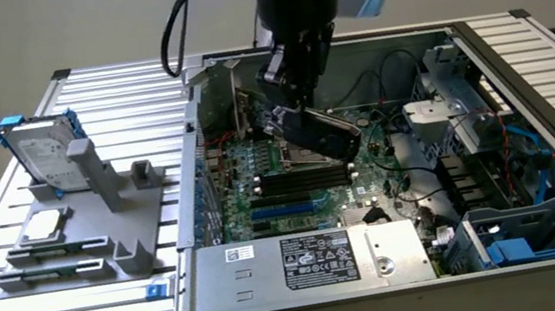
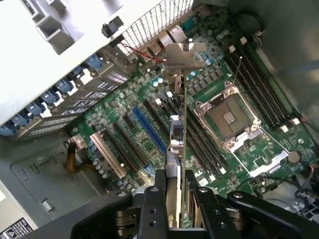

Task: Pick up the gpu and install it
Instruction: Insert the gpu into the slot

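Note:
My gripper (image 1: 292, 100) reaches down into the open computer case (image 1: 188, 214) and is shut on the gpu (image 1: 323, 139), a thin black-covered card held tilted above the motherboard (image 1: 282, 180). The wrist view shows the gpu (image 2: 177, 134) edge-on between my fingers (image 2: 152, 199), its silver end bracket (image 2: 184, 55) pointing toward the case's rear grille. The card hangs over the long slots beside the blue slot (image 2: 149, 132), apart from the board. The gripper (image 2: 174, 196) clamps the card's near edge.
On the exterior view's left a grey fixture (image 1: 76, 242) holds a hard drive in a blue frame (image 1: 44, 158) and a small silver chip (image 1: 44, 224). Inside the case are the CPU socket (image 2: 227, 117), power supply (image 1: 308, 263), cables and a blue drive cage (image 1: 522, 245).

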Available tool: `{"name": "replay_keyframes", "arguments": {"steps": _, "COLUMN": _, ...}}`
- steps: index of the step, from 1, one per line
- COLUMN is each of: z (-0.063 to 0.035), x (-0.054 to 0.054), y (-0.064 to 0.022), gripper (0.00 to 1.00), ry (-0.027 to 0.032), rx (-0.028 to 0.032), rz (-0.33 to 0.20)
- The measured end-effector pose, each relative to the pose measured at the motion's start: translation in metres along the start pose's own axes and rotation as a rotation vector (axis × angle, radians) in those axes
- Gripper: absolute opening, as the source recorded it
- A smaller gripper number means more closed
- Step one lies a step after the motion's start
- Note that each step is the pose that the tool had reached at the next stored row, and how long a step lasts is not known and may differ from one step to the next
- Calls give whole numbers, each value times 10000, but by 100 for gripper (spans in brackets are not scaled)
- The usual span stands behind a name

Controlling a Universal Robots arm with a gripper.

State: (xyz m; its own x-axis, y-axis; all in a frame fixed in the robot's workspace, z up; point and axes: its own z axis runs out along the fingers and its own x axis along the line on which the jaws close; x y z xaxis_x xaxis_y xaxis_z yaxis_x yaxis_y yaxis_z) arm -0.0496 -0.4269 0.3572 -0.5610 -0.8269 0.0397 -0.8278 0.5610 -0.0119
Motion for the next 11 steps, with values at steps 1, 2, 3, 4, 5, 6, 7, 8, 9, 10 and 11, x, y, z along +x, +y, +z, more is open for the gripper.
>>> {"name": "replay_keyframes", "arguments": {"steps": 1, "z": 6, "x": 0, "y": 0, "gripper": 26, "ry": -1, "rx": 8, "rz": -179}}
{"name": "replay_keyframes", "arguments": {"steps": 2, "z": 14, "x": -1, "y": 0, "gripper": 26, "ry": -5, "rx": 15, "rz": -375}}
{"name": "replay_keyframes", "arguments": {"steps": 3, "z": 20, "x": -1, "y": 0, "gripper": 26, "ry": -6, "rx": 22, "rz": -555}}
{"name": "replay_keyframes", "arguments": {"steps": 4, "z": 26, "x": -1, "y": 0, "gripper": 26, "ry": -8, "rx": 30, "rz": -735}}
{"name": "replay_keyframes", "arguments": {"steps": 5, "z": 33, "x": -1, "y": 0, "gripper": 26, "ry": -11, "rx": 37, "rz": -914}}
{"name": "replay_keyframes", "arguments": {"steps": 6, "z": 40, "x": -1, "y": 0, "gripper": 26, "ry": -13, "rx": 44, "rz": -1093}}
{"name": "replay_keyframes", "arguments": {"steps": 7, "z": 46, "x": -2, "y": 0, "gripper": 26, "ry": -15, "rx": 51, "rz": -1274}}
{"name": "replay_keyframes", "arguments": {"steps": 8, "z": 53, "x": -2, "y": 1, "gripper": 26, "ry": -17, "rx": 58, "rz": -1453}}
{"name": "replay_keyframes", "arguments": {"steps": 9, "z": 60, "x": -2, "y": 1, "gripper": 26, "ry": -19, "rx": 66, "rz": -1649}}
{"name": "replay_keyframes", "arguments": {"steps": 10, "z": 67, "x": -3, "y": 1, "gripper": 26, "ry": -22, "rx": 73, "rz": -1829}}
{"name": "replay_keyframes", "arguments": {"steps": 11, "z": 73, "x": -3, "y": 1, "gripper": 26, "ry": -24, "rx": 80, "rz": -2008}}
